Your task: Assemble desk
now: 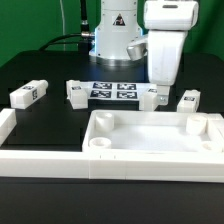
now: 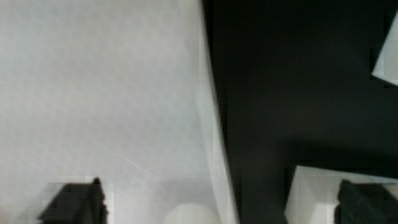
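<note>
The desk top [image 1: 150, 135], a white tray with a raised rim and round corner sockets, lies at the front of the black table. Several short white tagged legs lie behind it: two towards the exterior view's left [image 1: 28, 94] [image 1: 76, 91] and two towards its right [image 1: 150, 97] [image 1: 188, 101]. My gripper [image 1: 160, 86] hangs open above the leg nearest the tray's back edge, holding nothing. In the wrist view my gripper [image 2: 217, 205] is open, with dark fingertips [image 2: 71, 202] spread over a blurred broad white surface [image 2: 107, 100] and bare black table.
The marker board [image 1: 113, 91] lies between the legs at the back. Long white border rails run along the front [image 1: 60, 165] and the exterior view's left [image 1: 6, 125]. The arm's base [image 1: 115, 30] stands behind the marker board. Small white pieces [image 2: 388, 50] show blurred in the wrist view.
</note>
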Available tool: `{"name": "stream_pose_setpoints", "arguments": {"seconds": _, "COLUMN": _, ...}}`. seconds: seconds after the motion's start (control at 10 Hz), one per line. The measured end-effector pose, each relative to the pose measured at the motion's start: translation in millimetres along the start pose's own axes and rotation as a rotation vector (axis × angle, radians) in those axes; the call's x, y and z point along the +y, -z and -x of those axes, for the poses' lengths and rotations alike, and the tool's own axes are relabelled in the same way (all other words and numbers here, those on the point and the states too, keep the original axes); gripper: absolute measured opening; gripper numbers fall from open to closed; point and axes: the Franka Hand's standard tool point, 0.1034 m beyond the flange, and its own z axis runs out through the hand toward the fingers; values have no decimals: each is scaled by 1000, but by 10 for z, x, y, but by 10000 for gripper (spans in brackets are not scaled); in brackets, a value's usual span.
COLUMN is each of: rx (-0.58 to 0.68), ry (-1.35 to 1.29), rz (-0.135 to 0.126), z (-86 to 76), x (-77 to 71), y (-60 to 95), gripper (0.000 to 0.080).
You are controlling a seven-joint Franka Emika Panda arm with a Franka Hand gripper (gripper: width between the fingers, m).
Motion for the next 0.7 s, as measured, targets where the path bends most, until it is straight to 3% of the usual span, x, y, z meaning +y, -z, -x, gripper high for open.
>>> {"name": "stream_pose_setpoints", "arguments": {"seconds": 0.3, "rx": -20, "ry": -353, "rz": -42, "z": 13, "x": -107, "y": -29, "gripper": 649}}
{"name": "stream_pose_setpoints", "arguments": {"seconds": 0.7, "rx": -12, "ry": -599, "rz": -55, "z": -28, "x": -116, "y": -26, "gripper": 649}}
